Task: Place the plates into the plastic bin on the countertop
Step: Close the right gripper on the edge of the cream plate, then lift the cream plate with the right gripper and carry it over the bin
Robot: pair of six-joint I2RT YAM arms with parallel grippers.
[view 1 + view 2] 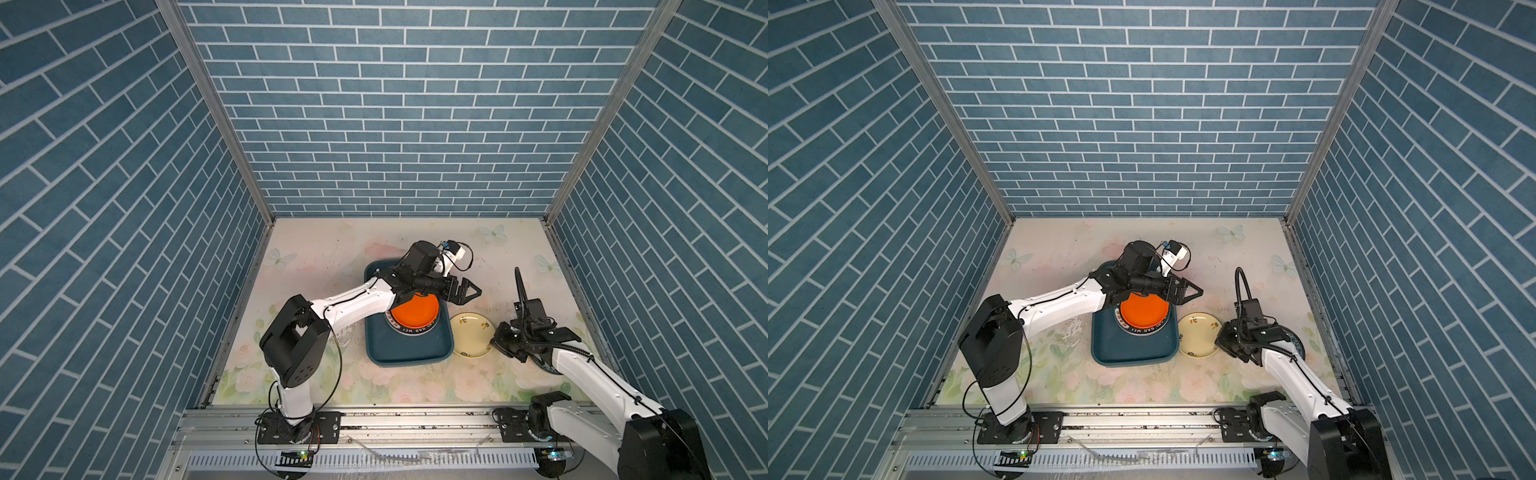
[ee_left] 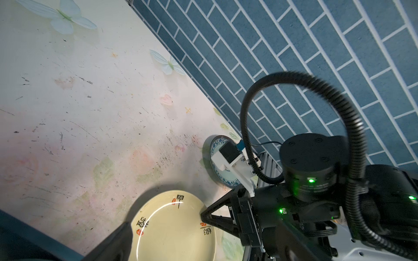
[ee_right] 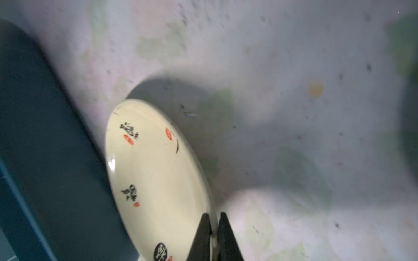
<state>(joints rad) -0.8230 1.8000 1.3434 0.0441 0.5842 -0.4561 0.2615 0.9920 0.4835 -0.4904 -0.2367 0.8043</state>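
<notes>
Cream-yellow plate [image 1: 471, 334] lies on the countertop [image 1: 332, 249] right of centre, just beside the plastic bin [image 1: 407, 349]. The right gripper [image 3: 213, 218] is pinched tight on its rim, perhaps tipping it. The left gripper [image 1: 471, 293] gapes wide and empty over the bin's right edge.

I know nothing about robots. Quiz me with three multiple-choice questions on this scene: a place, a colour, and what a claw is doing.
1. Relative to the bin, the cream plate lies: A inside it; B beside it, outside; C far away from it.
2. The top plate in the bin is: A orange; B black; C white.
3. The right gripper is: A wide open; B shut on the cream plate's rim; C out of sight.
Answers: B, in both top views it sits just outside the bin's rim; A, its orange face shows plainly; B, the right wrist view shows it pinching the rim.
</notes>
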